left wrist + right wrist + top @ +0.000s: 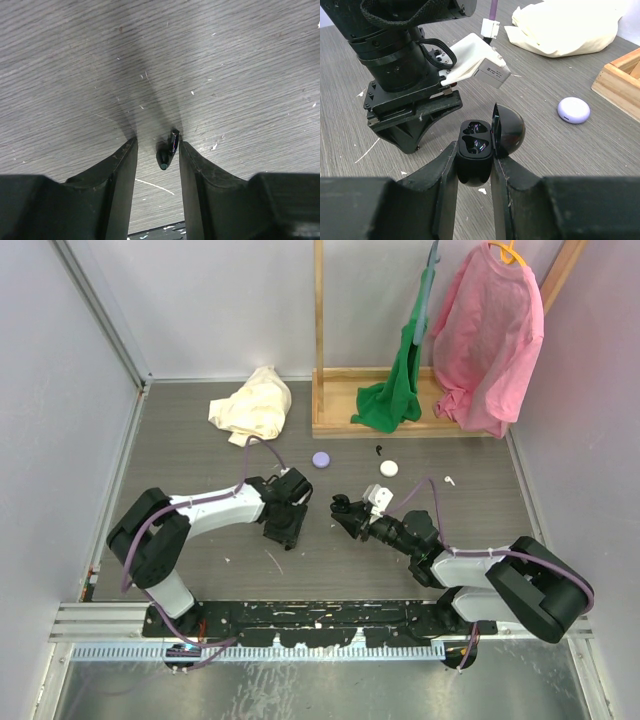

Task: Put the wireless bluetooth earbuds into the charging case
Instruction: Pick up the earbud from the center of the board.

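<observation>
Two hands low over the grey table [190, 470], facing each other near its middle, close but apart. Left hand [156, 146] points down with its tips at the table, fingers narrowly apart. A small black earbud [168, 149] sits in the gap at the tips, leaning on the right-side finger and clear of the other, so not clamped as far as the wrist view shows. Right hand [474, 167] is clamped on the black charging case [474, 145], held tilted off the table. Its lid [509, 129] is hinged open and the sockets face toward the right wrist camera; whether a bud sits in them I cannot tell. The open lid stands on the far side of the sockets, the left arm's own fingers flank the earbud. Around: lilac round pod [321, 460] just behind the hands, white disc [389, 468] to its right, a small black bit [379, 451] near that, a small white piece [450, 480] further right. Cream cloth [255, 405] heaped at back left — well apart. Wooden rack [400, 425] at the back carries a green garment [395, 390] and a pink garment [490, 335].
</observation>
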`<state>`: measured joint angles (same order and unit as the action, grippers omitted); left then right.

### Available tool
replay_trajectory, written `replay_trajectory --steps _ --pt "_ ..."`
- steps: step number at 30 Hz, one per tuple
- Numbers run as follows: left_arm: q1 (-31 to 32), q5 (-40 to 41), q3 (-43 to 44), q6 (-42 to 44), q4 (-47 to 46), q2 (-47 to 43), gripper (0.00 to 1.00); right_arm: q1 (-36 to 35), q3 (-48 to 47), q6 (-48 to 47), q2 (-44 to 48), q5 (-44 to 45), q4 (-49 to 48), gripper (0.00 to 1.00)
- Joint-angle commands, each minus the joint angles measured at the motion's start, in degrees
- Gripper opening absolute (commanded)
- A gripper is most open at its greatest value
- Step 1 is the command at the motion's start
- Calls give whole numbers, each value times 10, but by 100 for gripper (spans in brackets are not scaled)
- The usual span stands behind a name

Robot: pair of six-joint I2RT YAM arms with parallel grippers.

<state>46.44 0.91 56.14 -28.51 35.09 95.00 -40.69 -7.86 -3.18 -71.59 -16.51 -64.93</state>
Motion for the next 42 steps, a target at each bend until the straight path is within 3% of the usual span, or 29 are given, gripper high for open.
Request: replay_trajectory --steps 1,7,21,31,36,42 --pt "-1 12 3 10 13 -18 41 1 0 -10 14 10 -29 1" --pt "1 9 -5 12 27 -30 46 1 -1 -11 10 9 -29 1" --pt "-7 76 -4 26 69 -41 47 2 -3 -10 7 6 -29 1" --pt "-48 74 -21 16 55 -73 50 1 -5 -9 6 6 -26 1" --pt "-51 61 -31 -17 47 -99 53 2 -4 -9 6 6 -26 1" --pt "-53 51 -67 -157 35 -147 55 1 -6 -7 4 3 -25 1"
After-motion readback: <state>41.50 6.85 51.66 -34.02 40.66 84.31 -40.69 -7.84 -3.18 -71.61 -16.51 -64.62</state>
